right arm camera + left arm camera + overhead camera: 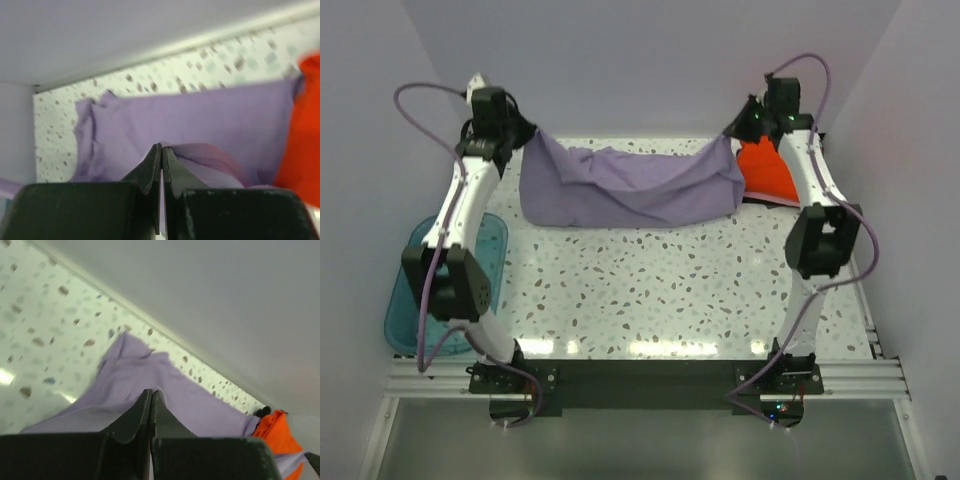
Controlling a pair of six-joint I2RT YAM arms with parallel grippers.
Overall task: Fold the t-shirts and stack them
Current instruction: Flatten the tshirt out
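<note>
The lavender t-shirt (630,185) hangs stretched between both claws along the far edge of the table (670,290), sagging in the middle with its lower part resting on the surface. The left gripper (523,136) is clenched on the shirt's left corner. The right gripper (738,132) is clenched on its right corner. The orange-red t-shirt (765,170) lies just beside the right gripper.

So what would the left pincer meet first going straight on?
The lavender t-shirt that the left pincer is shut on; its cloth hangs just beyond the tips. Behind that, probably the speckled table, though depth is unclear.
</note>
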